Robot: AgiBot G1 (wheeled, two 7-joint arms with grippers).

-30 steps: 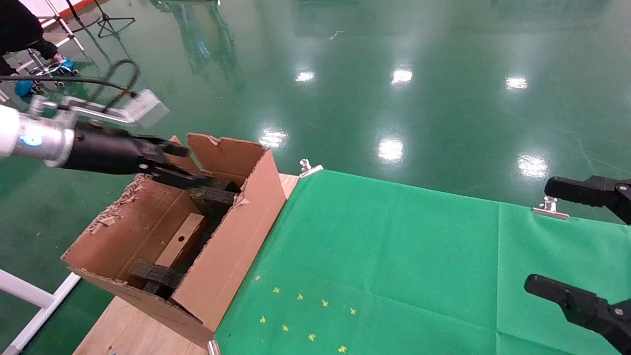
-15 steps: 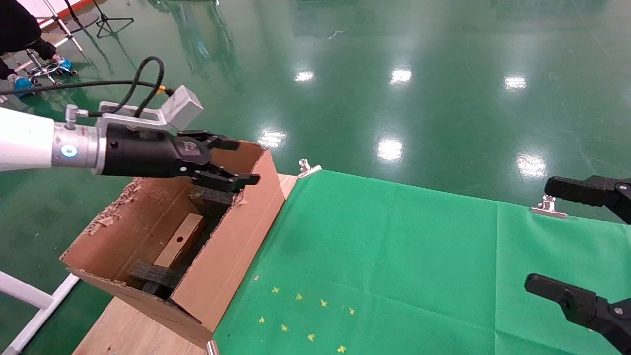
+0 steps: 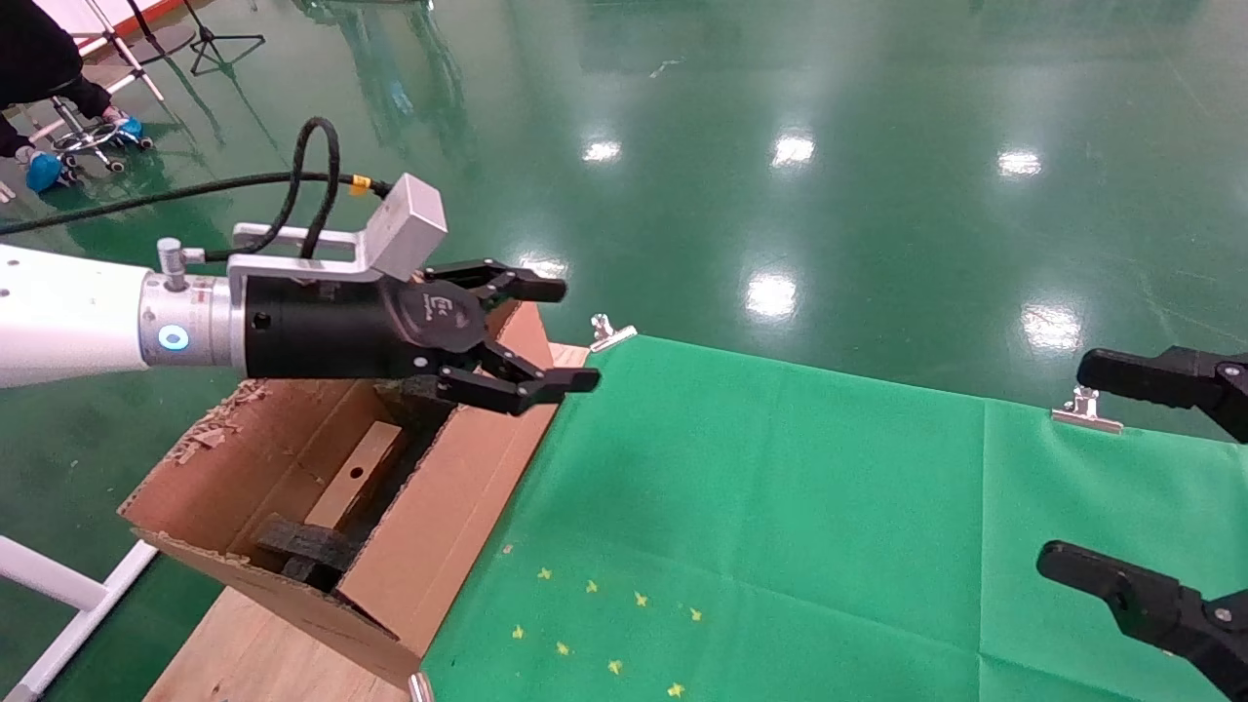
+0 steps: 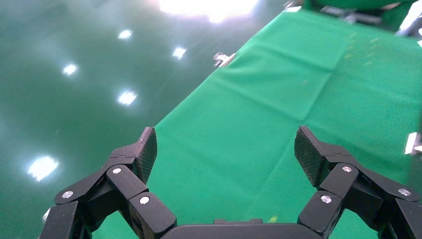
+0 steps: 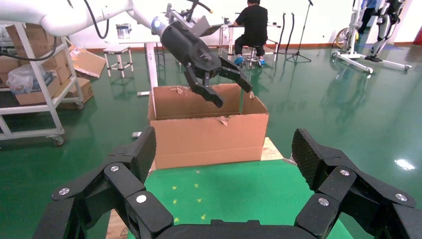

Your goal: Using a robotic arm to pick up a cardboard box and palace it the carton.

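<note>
Cardboard box (image 3: 356, 475) lay inside the carton (image 3: 458, 507) at left while my left gripper (image 3: 561, 336) hovered, jaws apart and empty, over its far flap, which it might snag; my right gripper (image 3: 1092, 468) idled, jaws apart, at right.

Tall carton flaps (image 3: 492, 458) beside open cloth (image 3: 780, 507)
</note>
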